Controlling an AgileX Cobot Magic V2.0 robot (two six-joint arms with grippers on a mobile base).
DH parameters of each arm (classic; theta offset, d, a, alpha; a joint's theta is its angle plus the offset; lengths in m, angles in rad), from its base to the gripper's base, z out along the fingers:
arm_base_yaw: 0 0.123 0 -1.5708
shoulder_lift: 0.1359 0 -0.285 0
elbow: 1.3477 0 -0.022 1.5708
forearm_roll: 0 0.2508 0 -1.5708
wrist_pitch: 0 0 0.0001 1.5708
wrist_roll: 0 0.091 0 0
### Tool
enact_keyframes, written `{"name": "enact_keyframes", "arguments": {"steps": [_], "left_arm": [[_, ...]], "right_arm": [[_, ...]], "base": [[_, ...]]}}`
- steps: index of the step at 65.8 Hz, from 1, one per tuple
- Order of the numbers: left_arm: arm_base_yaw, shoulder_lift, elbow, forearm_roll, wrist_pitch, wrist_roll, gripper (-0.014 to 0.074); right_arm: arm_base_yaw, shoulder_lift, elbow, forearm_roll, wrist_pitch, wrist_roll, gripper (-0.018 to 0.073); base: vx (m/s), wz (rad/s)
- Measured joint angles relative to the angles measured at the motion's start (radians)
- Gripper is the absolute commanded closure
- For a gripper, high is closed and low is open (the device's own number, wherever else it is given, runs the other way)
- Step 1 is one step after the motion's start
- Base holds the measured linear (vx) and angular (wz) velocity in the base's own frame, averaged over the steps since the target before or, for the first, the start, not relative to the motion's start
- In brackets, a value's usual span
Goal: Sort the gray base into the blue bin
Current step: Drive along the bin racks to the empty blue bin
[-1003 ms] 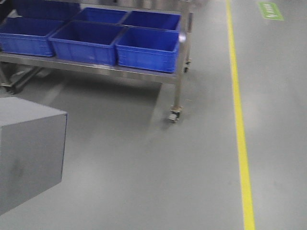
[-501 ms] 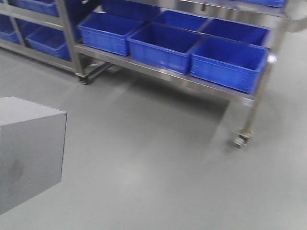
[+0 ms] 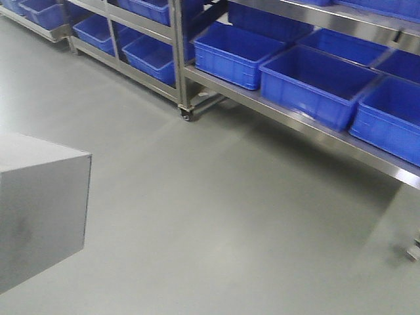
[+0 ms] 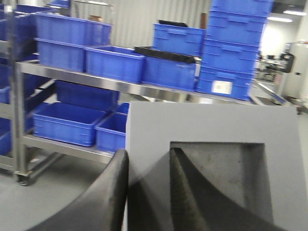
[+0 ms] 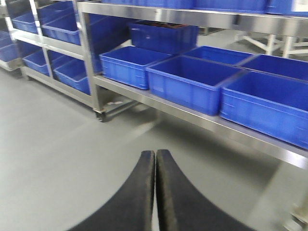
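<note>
The gray base [image 4: 211,122] fills the lower right of the left wrist view, its square hollow facing the camera. My left gripper [image 4: 148,153] is shut on it, one finger outside its left wall and the other inside the hollow. In the front view the gray base [image 3: 39,203] hangs at the left edge, above the floor. Blue bins [image 3: 315,82] stand in a row on a steel rack's low shelf; which one the task means I cannot tell. My right gripper [image 5: 155,152] is shut with nothing in it, over the floor before the blue bins [image 5: 190,79].
Steel racks on casters [image 3: 186,115] run along the back and right, loaded with more blue crates [image 3: 147,52]. Stacked crates [image 4: 236,43] sit on a rack in the left wrist view. Gray floor [image 3: 216,216] lies between me and the racks.
The racks and bins have slid right and come nearer in the front view, and the yellow floor line has left the frame. The gray base keeps its place in my left gripper.
</note>
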Motion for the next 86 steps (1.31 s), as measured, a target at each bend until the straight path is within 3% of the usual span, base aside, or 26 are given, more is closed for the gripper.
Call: {"name": "enact_keyframes", "arguments": {"steps": [86], "left_arm": [[0.000,0.000,0.000,0.000,0.000,0.000,0.0603]], "right_arm": [[0.000,0.000,0.000,0.000,0.000,0.000,0.0564]], "base": [[0.37,0.34]]}}
